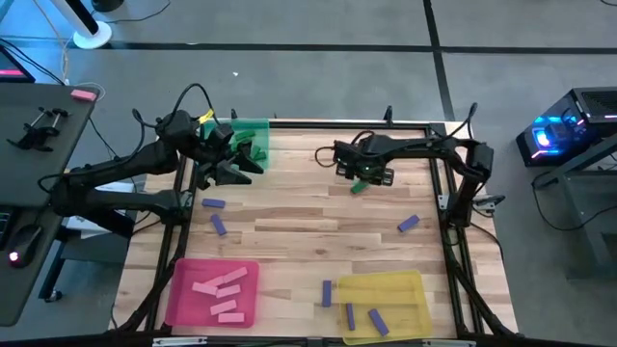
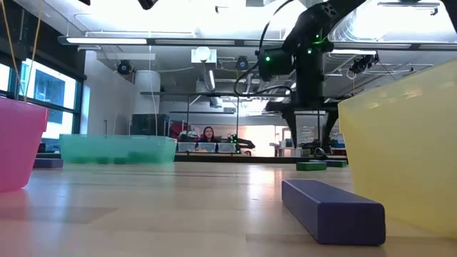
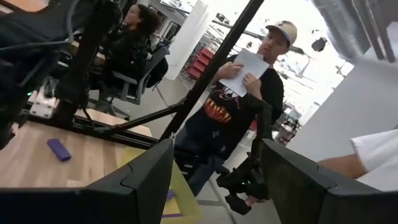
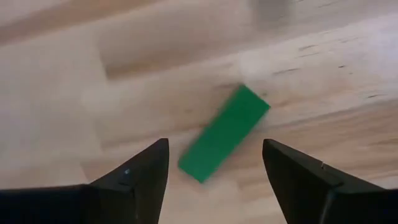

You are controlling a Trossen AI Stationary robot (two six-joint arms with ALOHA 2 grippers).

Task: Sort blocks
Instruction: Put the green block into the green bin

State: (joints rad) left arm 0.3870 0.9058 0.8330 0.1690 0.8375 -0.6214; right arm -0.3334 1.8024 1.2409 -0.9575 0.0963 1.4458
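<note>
Now right end effector point(image 4: 214, 171) spread, empty, over green block point(image 4: 224, 142) on bench point(image 4: 74, 93) (lying askew); closing off-centre could skid it. Left end effector point(image 3: 214, 180) spread beside green tray point(image 1: 253, 130).

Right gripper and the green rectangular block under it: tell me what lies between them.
Nothing. In the right wrist view the right gripper hangs open over the green block, which lies flat on the bare wooden table, between the fingers' line.
</note>
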